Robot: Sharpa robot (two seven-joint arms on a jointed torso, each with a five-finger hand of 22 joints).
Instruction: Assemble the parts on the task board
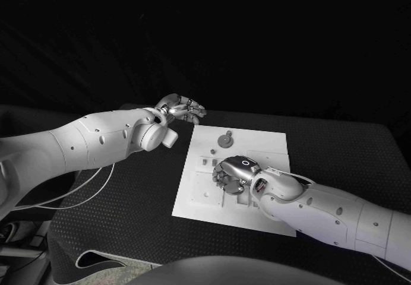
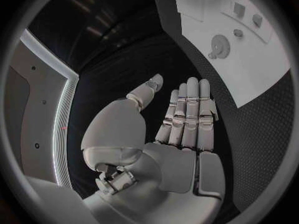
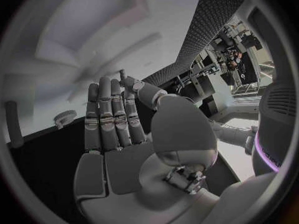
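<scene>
- The right robot hand (image 1: pixel 233 175) is nearest, hanging low over the middle of the task board (image 1: pixel 267 142), palm turned down. In the right wrist view its fingers (image 3: pixel 106 119) lie straight and side by side with the thumb brought in to them, so it is most likely gripping something. Likely it hovers there to handle one of the small parts under it.
- The task board is a white plate at the centre of the black desk (image 1: pixel 342 148). Its near half is partly covered by the right robot hand.
- Small pale parts (image 1: pixel 208 160) stand on the board at about 9 o'clock from the right robot hand. Some are square blocks; any others are too small to tell their shape.
- Farther out, at 12 o'clock on the board, lies a round toothed part, a gear (image 1: pixel 225 141), flat and well apart from both hands. The left wrist view shows the gear (image 2: pixel 219 46) with a small hub.
- Farthest, the left robot hand (image 1: pixel 182 108) sits off the board at its 11 o'clock corner, above the desk. Its fingers (image 2: pixel 190 112) are stretched out together, empty and released. I judge that it is parked clear, leaving the board to the right.
</scene>
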